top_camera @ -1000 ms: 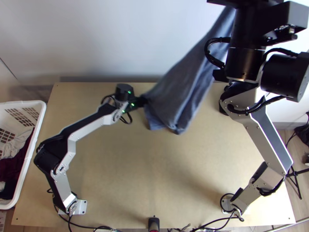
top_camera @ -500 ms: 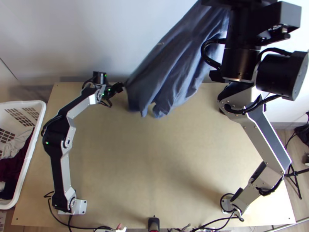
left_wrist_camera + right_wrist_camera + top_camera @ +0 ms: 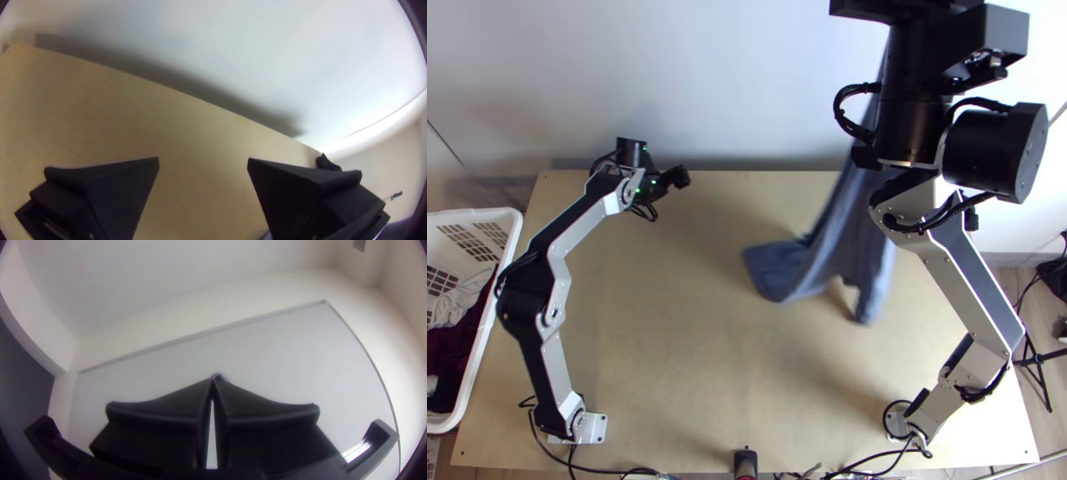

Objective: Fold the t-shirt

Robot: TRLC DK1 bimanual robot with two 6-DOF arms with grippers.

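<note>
The left gripper point(image 3: 680, 177) has its two jaws apart; the right gripper point(image 3: 883, 10), raised, has both jaws clamped on one blue t-shirt point(image 3: 843, 248), hanging in folds over the single worktop point(image 3: 667, 360). One white basket point(image 3: 486, 320) stands beside.

The right gripper point(image 3: 899, 10) is observed with its black fingers point(image 3: 267, 415) meeting at the tips, where a small bit of the t-shirt point(image 3: 218, 375) is pinched. A pale grey panel point(image 3: 284, 351), bordered by a darker line, and a dark grey surface point(image 3: 22, 386) are noted beyond.
</note>
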